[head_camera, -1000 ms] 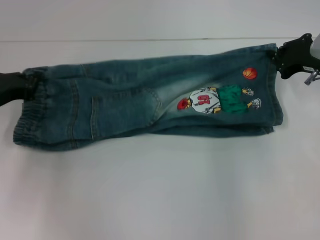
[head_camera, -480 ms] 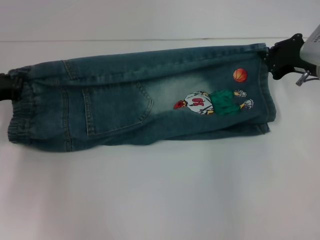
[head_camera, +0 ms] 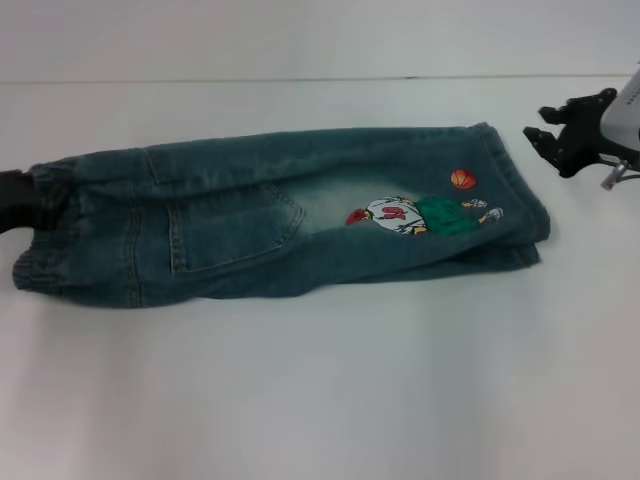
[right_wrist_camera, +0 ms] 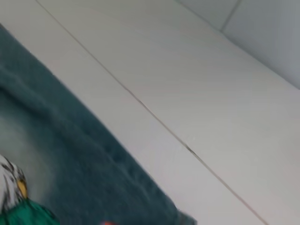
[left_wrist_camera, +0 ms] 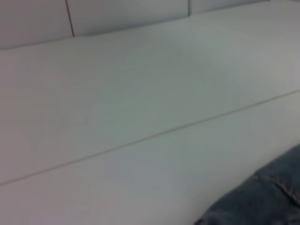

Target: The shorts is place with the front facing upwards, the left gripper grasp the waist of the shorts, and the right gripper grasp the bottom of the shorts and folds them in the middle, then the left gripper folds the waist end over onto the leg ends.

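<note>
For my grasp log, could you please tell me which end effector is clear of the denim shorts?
The right end effector: it hangs open, apart from the leg hems of the denim shorts. The left end effector meets the waistband.

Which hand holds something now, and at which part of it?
The left hand holds the shorts at the waist end. The right hand is open, holding nothing.

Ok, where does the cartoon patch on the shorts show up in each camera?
Head view: the cartoon patch sits on the leg end of the denim shorts, just inboard of the right hand.
Left wrist view: not in it; only a corner of denim shows.
Right wrist view: its white and green edge peeks in at the frame's border.
Shared landmark: the orange basketball, barely visible in the right wrist view.
</note>
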You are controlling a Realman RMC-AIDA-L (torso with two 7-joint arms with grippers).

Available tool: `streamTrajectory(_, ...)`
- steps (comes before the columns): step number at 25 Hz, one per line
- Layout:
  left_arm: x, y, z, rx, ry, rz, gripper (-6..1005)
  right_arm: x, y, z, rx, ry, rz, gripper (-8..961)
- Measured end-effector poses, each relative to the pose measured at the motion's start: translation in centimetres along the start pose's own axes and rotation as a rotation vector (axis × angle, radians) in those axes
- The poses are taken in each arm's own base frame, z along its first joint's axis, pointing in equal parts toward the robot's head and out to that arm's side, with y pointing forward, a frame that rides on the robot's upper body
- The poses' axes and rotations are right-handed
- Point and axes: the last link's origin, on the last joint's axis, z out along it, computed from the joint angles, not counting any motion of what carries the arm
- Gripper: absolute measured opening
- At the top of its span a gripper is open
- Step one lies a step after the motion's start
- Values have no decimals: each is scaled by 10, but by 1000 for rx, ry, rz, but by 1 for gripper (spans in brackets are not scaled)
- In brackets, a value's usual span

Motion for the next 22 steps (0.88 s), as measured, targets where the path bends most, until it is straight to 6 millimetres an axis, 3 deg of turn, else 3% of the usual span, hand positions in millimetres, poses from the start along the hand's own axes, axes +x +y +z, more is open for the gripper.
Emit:
streamTrajectory(2,-3,-1,-1,2,-22,12,157,4,0,-2,5,9,4,172)
streamTrajectory(7,-6,-6,-6,18,-79,59,339,10,1,-6,5,14,16,412)
streamTrajectory(15,-7,-13,-22,12,-81,56,682,11,3,-12,-10,-19,39,589)
streamTrajectory(22,-15,-4,-23,-53,-131,69,836,10,2,-14,-7,-25,32,740)
